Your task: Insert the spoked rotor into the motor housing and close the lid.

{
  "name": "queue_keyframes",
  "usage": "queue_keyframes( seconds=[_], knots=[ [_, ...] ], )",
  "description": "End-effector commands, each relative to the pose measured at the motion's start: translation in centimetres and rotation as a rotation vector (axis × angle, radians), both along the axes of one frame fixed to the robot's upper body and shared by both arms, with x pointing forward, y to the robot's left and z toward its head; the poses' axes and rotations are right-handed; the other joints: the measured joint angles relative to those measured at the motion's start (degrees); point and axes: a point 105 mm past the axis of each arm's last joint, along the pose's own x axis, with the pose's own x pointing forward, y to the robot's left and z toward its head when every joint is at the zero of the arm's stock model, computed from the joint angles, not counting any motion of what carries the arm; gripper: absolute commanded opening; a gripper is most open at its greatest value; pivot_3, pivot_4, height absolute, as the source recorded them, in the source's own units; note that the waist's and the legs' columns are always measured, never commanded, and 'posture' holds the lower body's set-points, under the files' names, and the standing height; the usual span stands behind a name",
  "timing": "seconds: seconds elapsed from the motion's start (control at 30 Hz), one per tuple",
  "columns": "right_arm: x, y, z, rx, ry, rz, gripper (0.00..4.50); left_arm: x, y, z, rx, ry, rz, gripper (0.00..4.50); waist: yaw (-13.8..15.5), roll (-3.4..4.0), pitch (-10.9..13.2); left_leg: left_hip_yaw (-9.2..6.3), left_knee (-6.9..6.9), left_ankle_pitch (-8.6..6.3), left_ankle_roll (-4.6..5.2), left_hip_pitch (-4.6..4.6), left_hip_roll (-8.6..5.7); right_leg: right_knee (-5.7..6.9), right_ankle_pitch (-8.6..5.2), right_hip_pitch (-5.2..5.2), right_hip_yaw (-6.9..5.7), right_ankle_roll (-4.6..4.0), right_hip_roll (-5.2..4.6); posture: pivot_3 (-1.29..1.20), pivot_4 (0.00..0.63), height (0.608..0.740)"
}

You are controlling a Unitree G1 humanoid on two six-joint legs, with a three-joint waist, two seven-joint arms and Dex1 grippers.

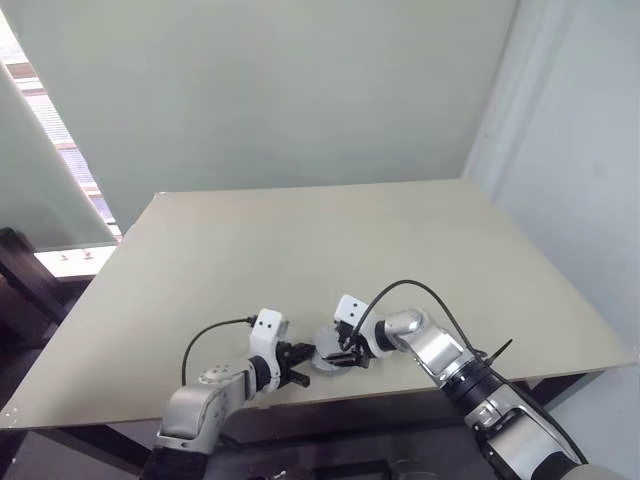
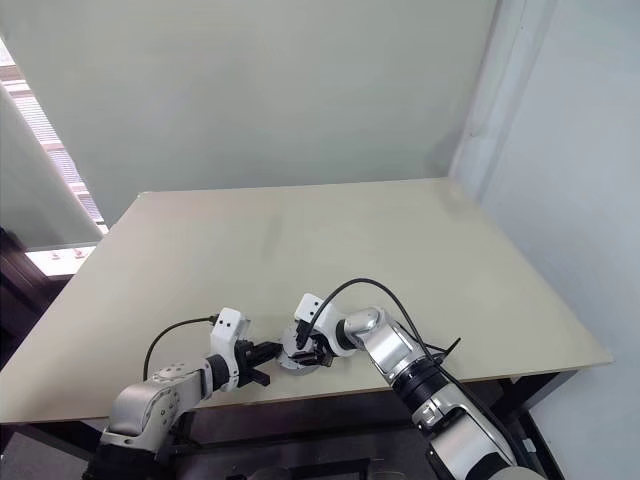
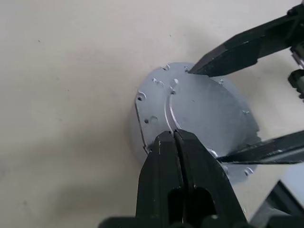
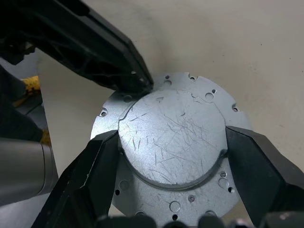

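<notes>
Black fingers (image 4: pixel 95 171) of the right gripper (image 4: pixel 173 156) stand wide apart and clamp a round silver metal disc (image 4: pixel 173 142) from opposite sides, pressing on its raised, scratched central plate. Whether that disc is the lid or the underside of the motor housing cannot be told; no copper windings or spokes show. Pressed together, the left gripper (image 3: pixel 175 137) sets its tips on the disc's rim, on the side facing the left arm. Disc and both grippers sit near the front edge of the beige table (image 1: pixel 330 250), between the two arms.
</notes>
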Motion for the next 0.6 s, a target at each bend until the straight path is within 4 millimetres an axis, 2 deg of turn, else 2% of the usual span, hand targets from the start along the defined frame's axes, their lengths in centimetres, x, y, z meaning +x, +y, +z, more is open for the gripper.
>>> queue_keyframes(
  seconds=[0.03,0.37,0.6],
  knots=[
    [-0.3,-0.1,-0.1,-0.029,-0.002,0.017,3.25,-0.2,0.1,-1.2,0.047,0.036,-0.008,0.00,-0.02,0.00,0.00,0.00,0.00,0.00,0.00,0.02,0.00,0.00,0.00,0.01,0.00,0.00,-0.01,0.00,0.000,0.740],
    [0.4,0.6,1.4,0.092,-0.004,-0.012,3.25,-0.5,0.1,-1.9,0.094,0.057,-0.031,0.00,-0.02,0.01,0.00,0.01,-0.03,-0.04,-0.06,0.22,0.01,0.02,0.00,0.10,0.00,0.00,-0.01,0.00,0.000,0.740],
    [0.6,0.5,0.9,0.068,-0.027,-0.019,3.25,0.1,0.5,-1.1,0.062,0.029,0.004,0.00,-0.04,0.02,0.00,0.01,-0.04,-0.05,-0.09,0.27,0.02,0.02,0.00,0.09,0.00,0.00,-0.01,0.00,0.000,0.740]
  ],
)
